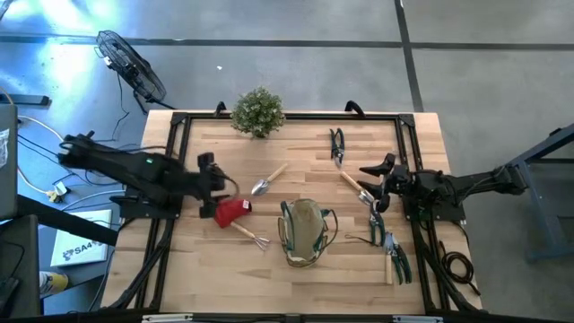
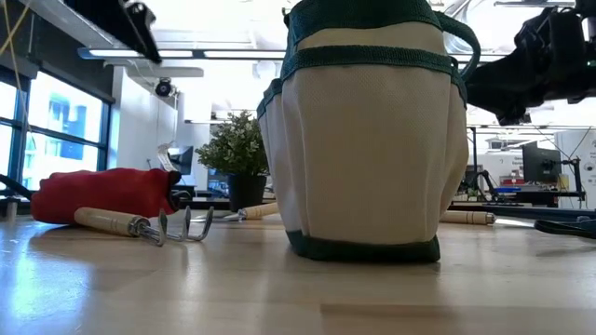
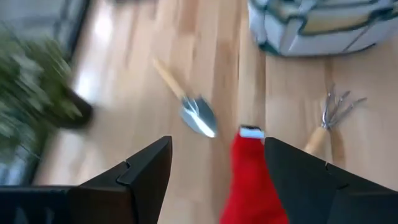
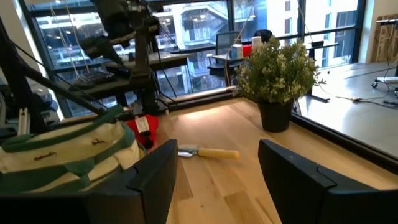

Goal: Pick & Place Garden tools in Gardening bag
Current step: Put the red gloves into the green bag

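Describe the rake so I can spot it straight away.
Start at the bag in the table's middle. The rake lies just toward the left arm from it, beside the red cone. Unlike the trowel, it ends in bent prongs.

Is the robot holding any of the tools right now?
No. The left gripper is open well above the red cone piece, not gripping; the right gripper is open and empty.

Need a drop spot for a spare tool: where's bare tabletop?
Free: near-left corner below the rake; strip between potted plant and snips. Crowded: right side by the pruners and right hand; centre around bag and red piece.
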`<control>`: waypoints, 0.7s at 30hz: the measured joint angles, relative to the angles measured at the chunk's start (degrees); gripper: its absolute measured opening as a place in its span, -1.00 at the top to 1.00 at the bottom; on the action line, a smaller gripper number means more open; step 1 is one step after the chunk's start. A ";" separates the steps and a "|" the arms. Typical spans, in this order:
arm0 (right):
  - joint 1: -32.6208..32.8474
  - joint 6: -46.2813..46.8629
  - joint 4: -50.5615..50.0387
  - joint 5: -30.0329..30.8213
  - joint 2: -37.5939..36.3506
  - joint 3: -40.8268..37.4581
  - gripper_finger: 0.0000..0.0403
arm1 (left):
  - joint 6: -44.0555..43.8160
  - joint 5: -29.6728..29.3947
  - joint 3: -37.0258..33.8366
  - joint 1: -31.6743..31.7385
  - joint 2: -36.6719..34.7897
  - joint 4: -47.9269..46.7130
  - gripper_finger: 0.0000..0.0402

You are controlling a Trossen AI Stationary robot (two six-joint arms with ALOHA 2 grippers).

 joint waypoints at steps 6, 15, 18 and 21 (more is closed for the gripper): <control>0.00 1.34 0.02 -0.03 0.98 0.00 -0.08 | -8.60 4.77 0.03 0.11 9.89 -10.45 -0.22; 0.00 2.11 0.03 -1.57 1.67 0.00 -0.08 | -4.92 20.38 0.00 5.29 20.97 -9.87 -0.22; -0.02 4.26 0.03 -3.27 1.66 0.00 -0.08 | -2.56 22.56 0.00 7.16 22.75 -9.32 -0.22; 0.00 5.25 -0.28 -4.85 2.04 0.00 -0.07 | 0.76 23.85 0.00 8.82 23.48 -7.53 -0.22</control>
